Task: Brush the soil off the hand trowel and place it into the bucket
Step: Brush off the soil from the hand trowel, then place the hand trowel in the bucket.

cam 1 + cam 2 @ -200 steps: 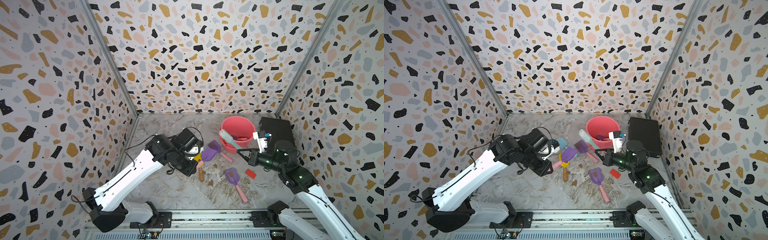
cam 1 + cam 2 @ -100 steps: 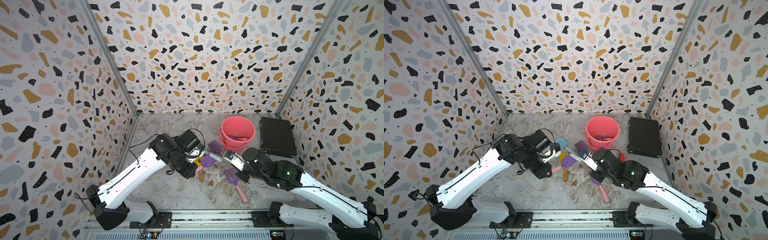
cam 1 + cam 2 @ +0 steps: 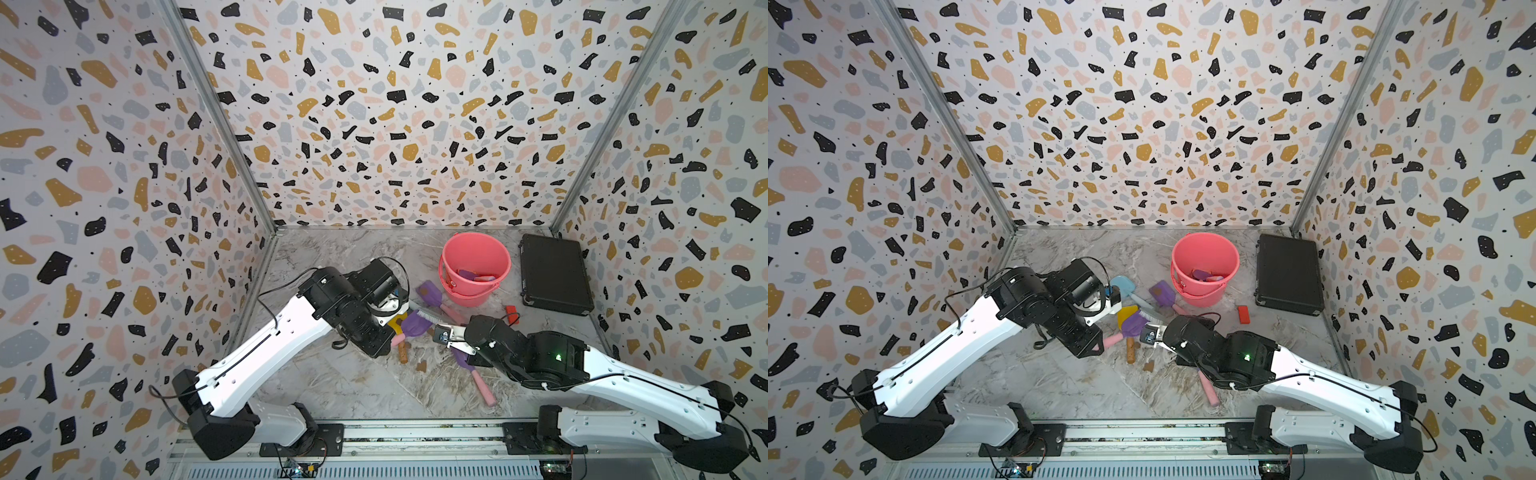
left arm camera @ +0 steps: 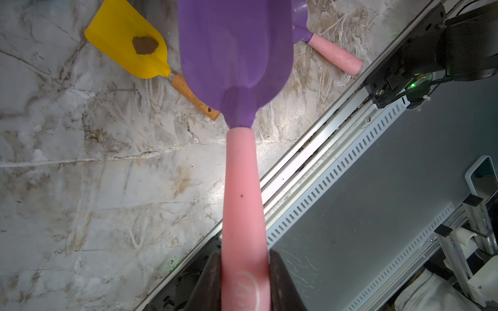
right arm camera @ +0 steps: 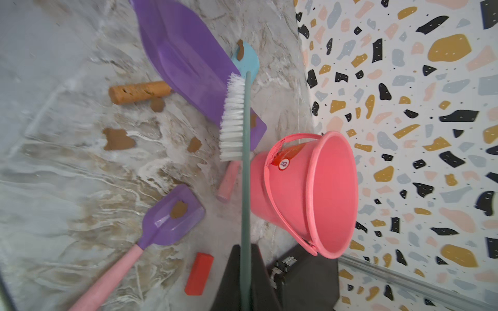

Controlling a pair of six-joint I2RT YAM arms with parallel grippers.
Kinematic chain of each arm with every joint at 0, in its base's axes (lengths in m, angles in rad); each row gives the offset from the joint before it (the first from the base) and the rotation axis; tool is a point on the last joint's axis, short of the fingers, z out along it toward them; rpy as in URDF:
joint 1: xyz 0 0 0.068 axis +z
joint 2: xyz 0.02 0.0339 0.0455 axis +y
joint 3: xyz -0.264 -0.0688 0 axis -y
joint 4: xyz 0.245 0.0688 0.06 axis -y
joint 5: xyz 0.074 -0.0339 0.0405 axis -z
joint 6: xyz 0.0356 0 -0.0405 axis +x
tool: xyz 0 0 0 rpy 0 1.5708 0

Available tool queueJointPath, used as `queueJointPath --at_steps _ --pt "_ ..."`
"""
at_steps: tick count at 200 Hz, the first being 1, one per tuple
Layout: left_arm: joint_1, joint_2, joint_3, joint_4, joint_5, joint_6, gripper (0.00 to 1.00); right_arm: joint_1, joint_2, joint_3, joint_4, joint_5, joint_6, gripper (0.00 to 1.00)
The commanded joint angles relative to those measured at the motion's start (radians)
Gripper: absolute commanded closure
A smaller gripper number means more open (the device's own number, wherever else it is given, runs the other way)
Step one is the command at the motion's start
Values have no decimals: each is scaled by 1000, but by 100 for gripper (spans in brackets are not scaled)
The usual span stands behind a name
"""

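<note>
Hand trowel (image 4: 234, 53): smooth purple plastic blade, rounded and dished, on a matte pink cylindrical handle; it is held out over the veined marble tabletop (image 4: 80, 188).
Left gripper (image 4: 244, 258): clamped narrowly on the pink handle's end.
Brush (image 5: 232, 118): thin teal stem, stiff white bristles laid over the blade's edge; contact cannot be told.
Right gripper (image 5: 245, 251): closed tight on the teal stem.
Soil (image 5: 118, 139): flat, ragged brown blobs are scattered on the tabletop.
Bucket (image 3: 470, 296): coral-pink, round, thick-rimmed, upright; it is seen at two o'clock of the trowel in both top views, apart from it.
</note>
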Motion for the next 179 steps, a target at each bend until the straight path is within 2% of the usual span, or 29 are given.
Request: queueJointPath --at_steps 1,38,53,69,82,103,141,161,179 --pt "5 -8 23 -12 -20 12 100 1 -10 -44 -20 164 -79 100" --pt "5 -7 32 -9 -23 9 100 -15 -35 -67 -8 254 -78 100" --pt "5 -2 48 6 -26 2 100 -33 -54 -44 -8 217 17 100" --pt "5 10 74 39 -53 -12 100 -92 -89 -18 -7 106 170 100" --pt "5 34 112 71 -69 -30 100 -162 -116 -2 -2 23 307 100" --pt "5 98 201 116 -76 -69 100 -336 -156 5 4 -119 493 100" --pt "5 280 441 148 -106 -181 100 -646 -195 22 15 -353 694 100" --pt "5 378 564 188 -102 -263 100 -805 -203 40 14 -419 813 100" --pt "6 468 689 219 -76 -346 100 -880 -211 53 12 -439 914 100"
